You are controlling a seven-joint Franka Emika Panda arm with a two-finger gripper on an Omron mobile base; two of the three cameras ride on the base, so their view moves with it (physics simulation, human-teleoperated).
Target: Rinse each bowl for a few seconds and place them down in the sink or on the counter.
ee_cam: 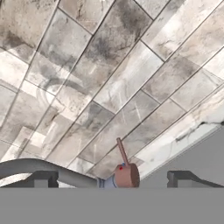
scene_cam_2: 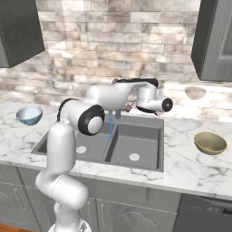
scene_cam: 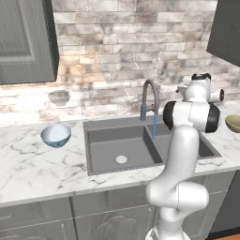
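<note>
Open-jawed gripper [ee_cam: 112,178] at the faucet [scene_cam: 149,96], both bowls on the counter [scene_cam: 28,164].

From the hand view we see the fingers spread beside the faucet's brown handle [ee_cam: 126,174]; our base views add water running into the sink [scene_cam: 117,140], the pale blue bowl [scene_cam: 56,135] left, the olive-tan bowl [scene_cam_2: 210,142] right.

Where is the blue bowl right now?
The blue bowl sits on the counter left of the sink, far from the olive bowl on the right.
</note>
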